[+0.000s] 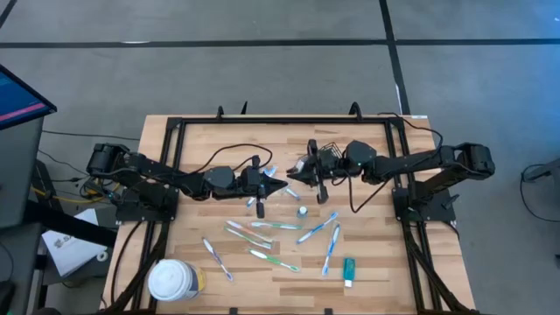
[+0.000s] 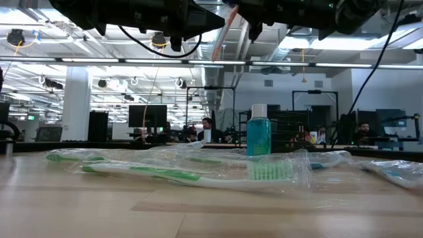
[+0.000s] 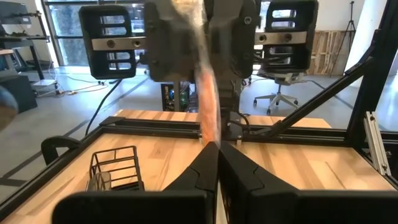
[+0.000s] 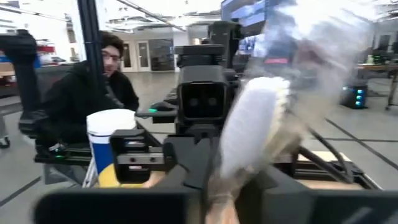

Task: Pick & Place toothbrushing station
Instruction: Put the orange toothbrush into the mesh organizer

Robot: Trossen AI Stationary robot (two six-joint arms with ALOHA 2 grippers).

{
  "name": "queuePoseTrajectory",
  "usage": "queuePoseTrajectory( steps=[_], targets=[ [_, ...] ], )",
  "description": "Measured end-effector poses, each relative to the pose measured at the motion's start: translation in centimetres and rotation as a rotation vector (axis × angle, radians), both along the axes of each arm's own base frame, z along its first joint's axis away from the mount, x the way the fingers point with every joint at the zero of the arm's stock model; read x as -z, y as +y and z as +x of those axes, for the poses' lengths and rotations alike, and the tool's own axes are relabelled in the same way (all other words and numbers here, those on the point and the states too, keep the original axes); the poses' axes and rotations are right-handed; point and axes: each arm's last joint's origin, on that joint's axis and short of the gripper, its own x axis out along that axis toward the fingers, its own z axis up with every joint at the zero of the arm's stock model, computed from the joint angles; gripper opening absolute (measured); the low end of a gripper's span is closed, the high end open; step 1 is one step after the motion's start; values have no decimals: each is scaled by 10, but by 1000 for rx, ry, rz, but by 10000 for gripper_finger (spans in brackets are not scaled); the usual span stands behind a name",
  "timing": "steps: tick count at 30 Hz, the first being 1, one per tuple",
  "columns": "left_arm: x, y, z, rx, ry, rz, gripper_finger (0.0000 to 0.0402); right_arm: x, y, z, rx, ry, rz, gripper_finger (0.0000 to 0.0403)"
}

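Left gripper (image 1: 282,187) is clamping and right gripper (image 1: 296,178) is closing on one pink toothbrush (image 3: 208,112) mid-table in a handover, so next one releases toward the caddy (image 1: 327,154) just right.

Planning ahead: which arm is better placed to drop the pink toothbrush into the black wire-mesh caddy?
Right: right gripper is beside the black wire-mesh caddy; left gripper is farther.
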Motion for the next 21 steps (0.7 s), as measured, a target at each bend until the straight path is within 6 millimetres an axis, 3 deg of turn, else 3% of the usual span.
queuePoseTrajectory(
  steps=[13, 21],
  targets=[
    [1, 0, 0, 0, -2, -27, 3, 2, 1, 0, -33, 21, -25, 3],
    [0, 0, 0, 0, -9, -22, 61, -10, -6, -20, 5, 92, -62, 2]
  ],
)
